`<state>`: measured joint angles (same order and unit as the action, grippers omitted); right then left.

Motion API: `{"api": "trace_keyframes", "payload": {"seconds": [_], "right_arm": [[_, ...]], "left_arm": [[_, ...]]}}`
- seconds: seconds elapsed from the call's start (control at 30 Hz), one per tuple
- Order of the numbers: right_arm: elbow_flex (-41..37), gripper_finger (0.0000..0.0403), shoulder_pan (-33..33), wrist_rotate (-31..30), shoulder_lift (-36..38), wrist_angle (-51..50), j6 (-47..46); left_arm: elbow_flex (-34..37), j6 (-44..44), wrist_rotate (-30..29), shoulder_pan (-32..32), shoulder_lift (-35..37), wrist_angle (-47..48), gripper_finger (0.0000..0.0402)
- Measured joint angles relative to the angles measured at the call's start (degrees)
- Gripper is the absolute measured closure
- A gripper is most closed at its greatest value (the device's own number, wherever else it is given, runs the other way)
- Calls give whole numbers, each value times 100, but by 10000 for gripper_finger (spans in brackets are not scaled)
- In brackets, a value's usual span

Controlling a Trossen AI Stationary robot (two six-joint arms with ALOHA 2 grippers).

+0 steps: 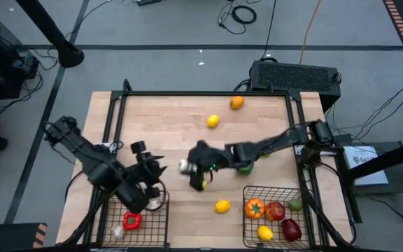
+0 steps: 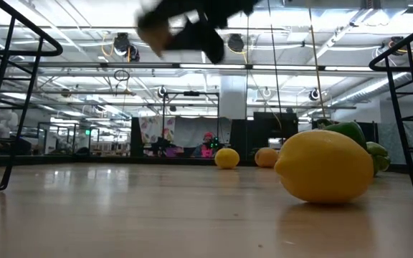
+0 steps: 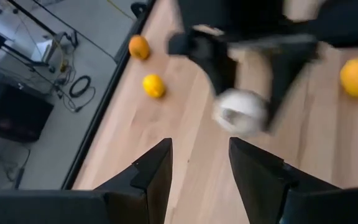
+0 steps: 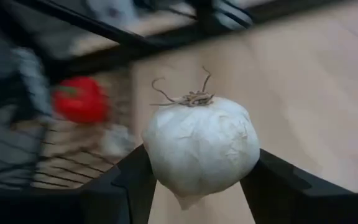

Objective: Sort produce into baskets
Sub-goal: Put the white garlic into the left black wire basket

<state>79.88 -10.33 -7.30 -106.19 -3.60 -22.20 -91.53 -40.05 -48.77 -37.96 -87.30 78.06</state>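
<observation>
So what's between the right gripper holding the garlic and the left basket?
In the high view, the left gripper sits between the right gripper, shut on the garlic, and the left basket; otherwise bare wood.

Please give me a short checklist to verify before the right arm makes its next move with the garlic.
1. Grip: right pincer is closed on the garlic bulb, one finger at each side: ok.
2. Height: garlic is lifted off the table: ok.
3. Target: left basket has free space beside the red pepper: ok.
4. Path: left pincer, open and empty, is near the basket, close to the garlic: not ok.
5. Loose lemon lies apart from the route: ok.
</observation>
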Motion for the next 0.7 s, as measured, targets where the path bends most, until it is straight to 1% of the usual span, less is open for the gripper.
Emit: {"api": "trace_keyframes", "payload": {"seconds": [0.13, 0.2, 0.33, 0.4, 0.5, 0.53, 0.63, 0.7], "right_arm": [[-5, 204, -377, 17, -121, 1030, 166], [-4, 204, -520, 4, -163, 1454, 173], [-7, 204, -750, -6, -314, 2293, 68], [-9, 204, -837, -35, -390, 2828, 53], [0, 204, -951, -368, -598, 3599, -49], [0, 204, -976, -374, -682, 3762, -52], [80, 204, -987, -337, -895, 3836, -67], [238, 204, -983, -324, -1046, 3845, -55]], "left_arm": [[0, -296, -103, -306, 85, 143, 236], [0, -481, -103, -456, 101, 399, 236], [0, -1282, -375, -739, 110, 1069, 236], [14, -1629, -559, -837, 113, 1153, 236], [48, -1653, -719, -926, 107, 1142, 236], [48, -1645, -744, -943, 106, 1158, 236], [48, -1616, -847, -948, 113, 1179, 236], [48, -1490, -1026, -946, 112, 1182, 236]]}}
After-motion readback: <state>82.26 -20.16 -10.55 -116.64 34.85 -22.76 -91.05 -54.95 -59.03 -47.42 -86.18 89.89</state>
